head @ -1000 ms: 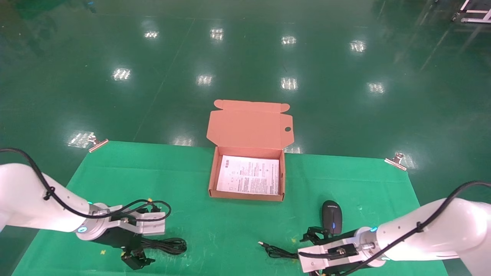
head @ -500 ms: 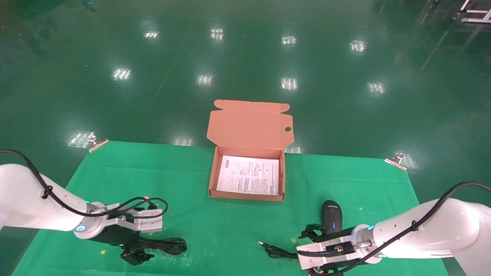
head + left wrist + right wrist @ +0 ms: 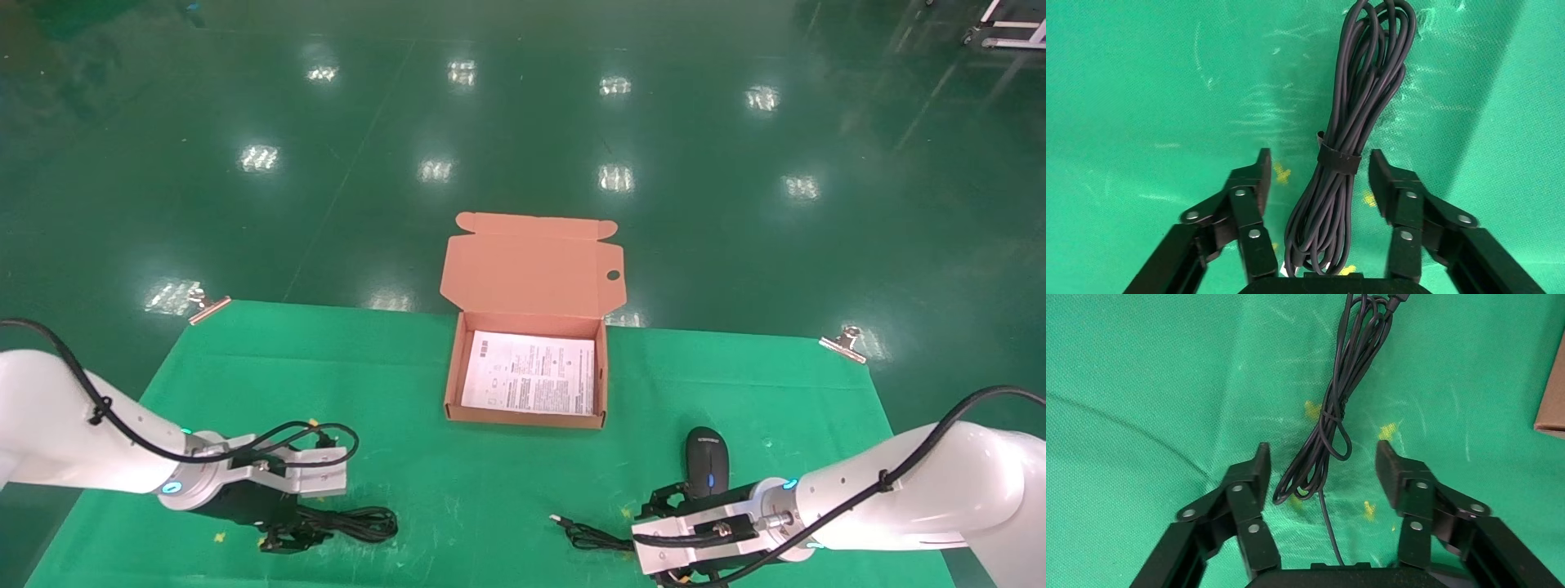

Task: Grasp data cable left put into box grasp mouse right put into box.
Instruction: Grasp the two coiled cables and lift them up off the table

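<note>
Where the left gripper (image 3: 1318,177) straddles the data cable (image 3: 1352,147), you see both jaws spread wide, one on each side of the bundle's strap and clear of it. Note that the bundle's long axis runs straight out between the jaws, so closing should pinch it crosswise. Your right gripper (image 3: 1321,468), equally wide, hangs over the mouse's cord (image 3: 1333,410); the mouse (image 3: 707,459) lies beside it, the box (image 3: 525,418) well apart.

I can read no text anywhere. The white printed sheet (image 3: 529,374) lining my salmon-orange cardboard box (image 3: 526,419) carries lines of print too small to make out.
</note>
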Robot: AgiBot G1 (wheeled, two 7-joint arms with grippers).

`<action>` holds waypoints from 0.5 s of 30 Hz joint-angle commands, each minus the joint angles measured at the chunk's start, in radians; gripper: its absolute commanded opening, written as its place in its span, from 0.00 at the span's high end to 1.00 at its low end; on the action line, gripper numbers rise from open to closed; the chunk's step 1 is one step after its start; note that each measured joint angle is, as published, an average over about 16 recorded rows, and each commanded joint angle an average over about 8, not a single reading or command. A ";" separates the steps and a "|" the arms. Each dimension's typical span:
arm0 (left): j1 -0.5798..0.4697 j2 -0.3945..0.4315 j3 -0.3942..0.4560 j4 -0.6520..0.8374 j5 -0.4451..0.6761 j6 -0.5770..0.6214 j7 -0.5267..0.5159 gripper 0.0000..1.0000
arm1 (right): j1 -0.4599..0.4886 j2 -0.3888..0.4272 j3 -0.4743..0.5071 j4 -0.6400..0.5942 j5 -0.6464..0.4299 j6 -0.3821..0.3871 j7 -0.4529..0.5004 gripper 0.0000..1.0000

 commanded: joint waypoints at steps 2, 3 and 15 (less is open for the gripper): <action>0.000 0.000 0.000 -0.002 0.000 0.001 -0.001 1.00 | 0.000 0.000 0.000 0.001 0.000 -0.001 0.000 1.00; 0.001 -0.001 0.000 -0.003 0.000 0.001 -0.001 1.00 | 0.000 0.001 0.000 0.002 0.000 -0.001 0.000 1.00; 0.001 -0.001 0.001 -0.006 0.001 0.003 -0.001 1.00 | 0.000 0.001 0.000 0.004 0.000 -0.001 0.001 1.00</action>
